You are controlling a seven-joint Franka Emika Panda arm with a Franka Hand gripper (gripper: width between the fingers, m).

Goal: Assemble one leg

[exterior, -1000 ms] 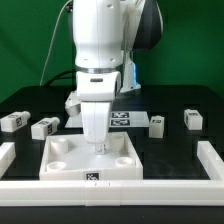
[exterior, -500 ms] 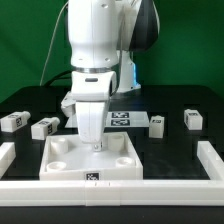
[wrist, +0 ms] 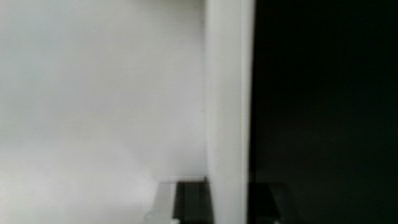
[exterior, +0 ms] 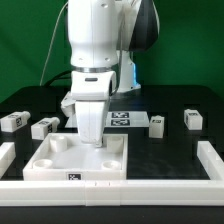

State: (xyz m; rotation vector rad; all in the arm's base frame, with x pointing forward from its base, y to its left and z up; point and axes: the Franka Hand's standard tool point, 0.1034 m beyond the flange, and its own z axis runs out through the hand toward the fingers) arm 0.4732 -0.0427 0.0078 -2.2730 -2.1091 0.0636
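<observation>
The legs are small white pegs with black-and-white tags lying on the black table. Two are at the exterior view's left [exterior: 13, 122] [exterior: 44, 127] and two at its right [exterior: 157, 123] [exterior: 192, 118]. None is held. My gripper [exterior: 91, 140] reaches down onto the far rim of the large white square tabletop [exterior: 60, 166], which lies with its round sockets facing up. In the wrist view the dark fingers [wrist: 191, 205] sit on either side of the tabletop's thin white wall [wrist: 228, 100], closed against it.
The marker board [exterior: 122, 119] lies behind the gripper. A low white rail frames the work area along the front [exterior: 160, 188], the exterior view's left [exterior: 6, 154] and its right [exterior: 211, 156]. The tabletop's front edge rests against the front rail.
The tabletop has slid toward the exterior view's left with my gripper on its rim. The legs have not moved.
</observation>
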